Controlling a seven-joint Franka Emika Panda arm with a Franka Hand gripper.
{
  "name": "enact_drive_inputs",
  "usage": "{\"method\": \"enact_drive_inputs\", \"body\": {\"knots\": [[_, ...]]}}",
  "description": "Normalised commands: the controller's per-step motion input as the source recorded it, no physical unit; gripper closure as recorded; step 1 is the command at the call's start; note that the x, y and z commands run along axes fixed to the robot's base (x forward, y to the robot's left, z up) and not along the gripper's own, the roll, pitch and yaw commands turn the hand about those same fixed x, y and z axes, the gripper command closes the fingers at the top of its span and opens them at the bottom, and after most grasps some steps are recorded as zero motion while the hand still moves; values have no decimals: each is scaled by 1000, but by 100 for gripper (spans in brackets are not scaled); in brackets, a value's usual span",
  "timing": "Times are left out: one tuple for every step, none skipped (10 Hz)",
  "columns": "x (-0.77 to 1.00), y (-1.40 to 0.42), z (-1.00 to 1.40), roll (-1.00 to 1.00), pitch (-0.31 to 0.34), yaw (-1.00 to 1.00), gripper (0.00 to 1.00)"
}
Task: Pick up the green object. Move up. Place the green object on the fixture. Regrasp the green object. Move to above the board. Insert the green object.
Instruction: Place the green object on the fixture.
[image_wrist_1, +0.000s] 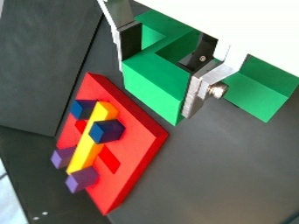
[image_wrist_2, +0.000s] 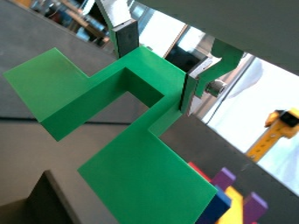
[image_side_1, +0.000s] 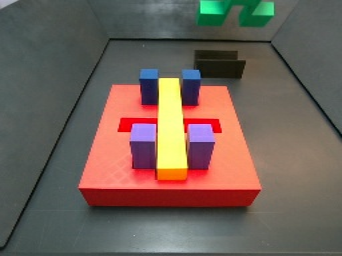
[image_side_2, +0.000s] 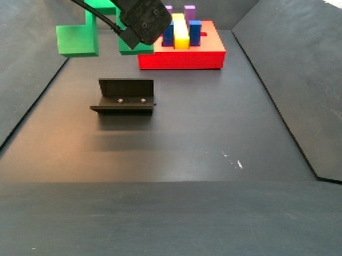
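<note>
The hand (image_wrist_1: 173, 70), clamped on the green block (image_wrist_1: 163, 79), holds it aloft; fixture (image_side_2: 124, 96) placement, regrasp and insertion into the board (image_side_1: 167, 170) remain.

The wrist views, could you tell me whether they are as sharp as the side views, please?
In both wrist views the bright green plastic block looms close and slightly soft between the gripper plates; in a side view the red slab board is crisp, with the block cropped at the frame edge.
</note>
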Motion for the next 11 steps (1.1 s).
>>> {"method": "enact_drive_inputs", "body": {"knots": [[306,-34,-446,634,354,69,100],[340,0,-537,583,289,77,100],[329,0,-480,529,237,69,100],[231,0,-569,89,186,14,100],[249,6,-326,43,183,57,100],[149,0,-163,146,140,103,100],[171,0,0,34,-26,111,100],[0,0,-151,-129,-380,49,100],[0,11,-237,-391,-431,0,100],[0,17,-369,-340,-394,0,100],[0,69,-403,-420,-449,0,100]]}}
